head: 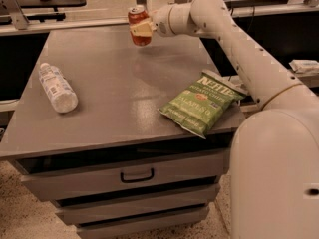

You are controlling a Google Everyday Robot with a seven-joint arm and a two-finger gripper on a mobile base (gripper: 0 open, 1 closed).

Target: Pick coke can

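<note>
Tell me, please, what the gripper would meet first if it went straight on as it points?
The coke can, already between the jaws of the gripper at the far edge of the table. Past it, leftward in the picture, the way looks free, though depth is unclear.

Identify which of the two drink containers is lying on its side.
The clear plastic bottle near the left edge of the table lies on its side. The red coke can is roughly upright, gripped by the hand at the far edge.

Plastic bottle (58,87), chip bag (202,105) on table (117,118)
</note>
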